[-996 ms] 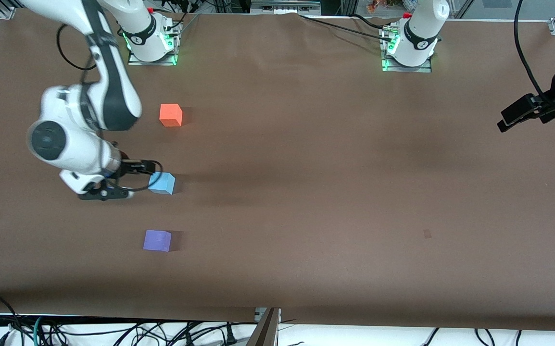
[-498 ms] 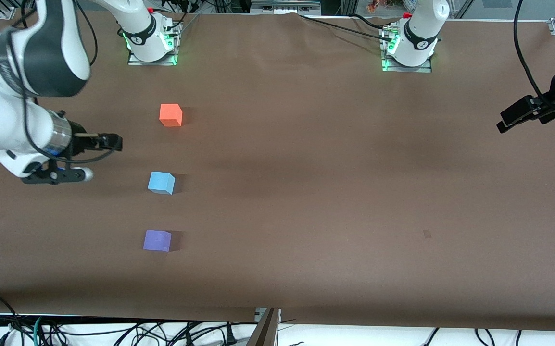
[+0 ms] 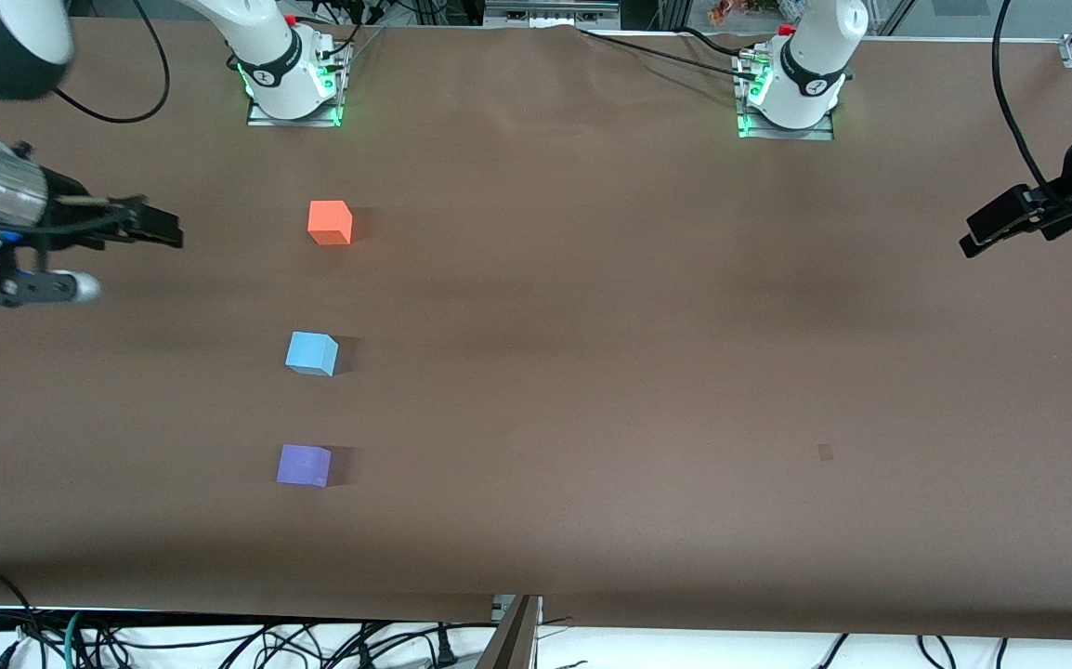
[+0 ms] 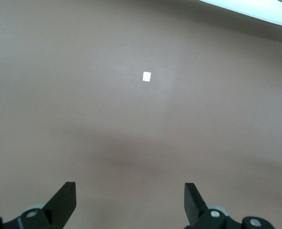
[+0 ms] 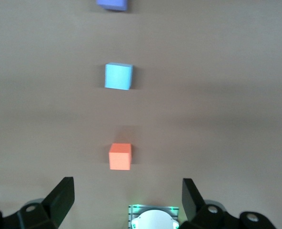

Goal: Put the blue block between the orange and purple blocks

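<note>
Blue block (image 3: 312,353) sits on the table (image 3: 647,372) between the orange block (image 3: 330,223) and purple block (image 3: 304,465), toward the right arm's end. Both tools, right (image 3: 141,228) and left (image 3: 996,223), hang open and empty over opposite table ends.

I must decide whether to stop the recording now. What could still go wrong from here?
Little, I think. The blue block already sits between the orange block and the purple block, apart from both. The open right gripper hangs toward the right arm's end; a sweep across could knock the row. The left gripper, open, waits at the left arm's end.
</note>
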